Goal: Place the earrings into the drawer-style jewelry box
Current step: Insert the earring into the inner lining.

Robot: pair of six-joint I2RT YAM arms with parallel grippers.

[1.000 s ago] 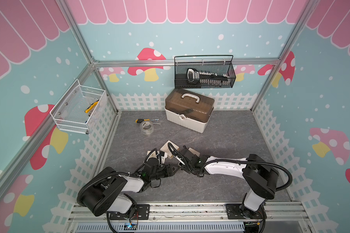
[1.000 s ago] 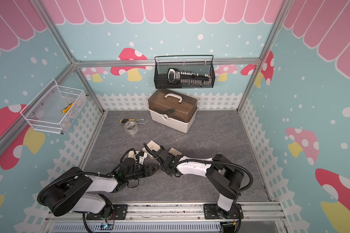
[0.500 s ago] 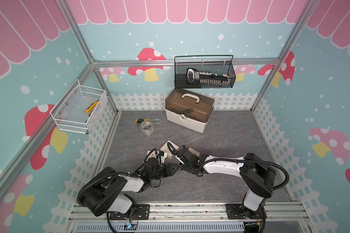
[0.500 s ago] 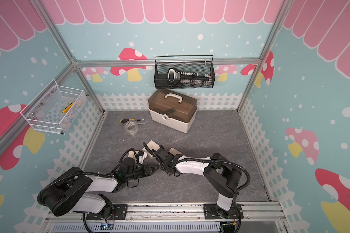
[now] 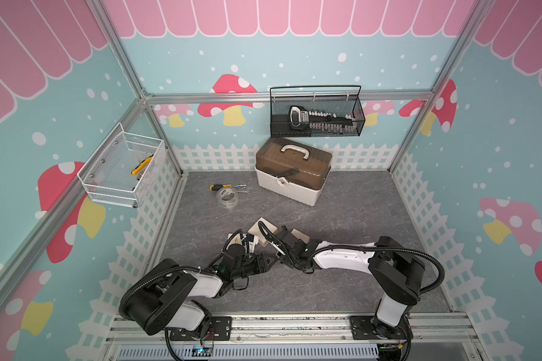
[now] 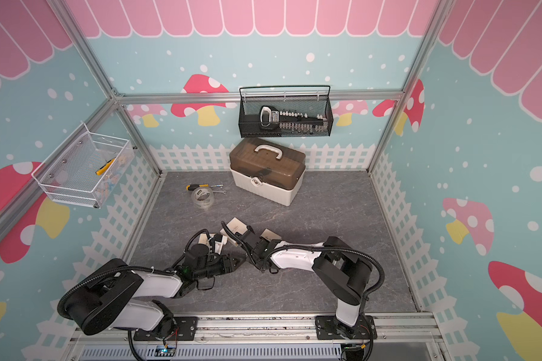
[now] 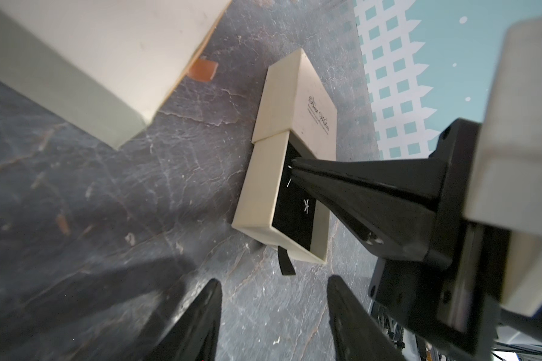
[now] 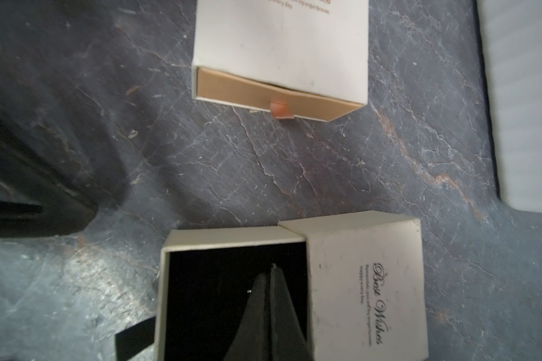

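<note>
The drawer-style jewelry box [image 8: 366, 281] is cream, and its black-lined drawer [image 7: 263, 200] is pulled out. In a top view the box [image 5: 299, 235] peeks out beside my right wrist. One star-shaped earring [image 7: 306, 207] lies on the black lining. My right gripper [image 8: 274, 268] hangs over the drawer, shut. A tiny pale earring [image 7: 289, 181] shows at its tip [image 7: 291, 164], stem hanging down. My left gripper [image 7: 273, 297] stands open and empty, low over the floor in front of the drawer's black pull tab [image 7: 285, 262]. It also shows in a top view [image 5: 271, 262].
A larger cream box [image 8: 279, 37] with a tan drawer and orange tab lies just beyond. More cream boxes [image 5: 263, 229] sit beside the arms. A toolbox [image 5: 291, 175], tape roll [image 5: 227, 197] and screwdriver [image 5: 224, 187] stand toward the back wall. Wire baskets [image 5: 316, 115] hang on the walls.
The right arm has shifted very slightly to the left. The left arm has not moved, and neither gripper has changed its opening.
</note>
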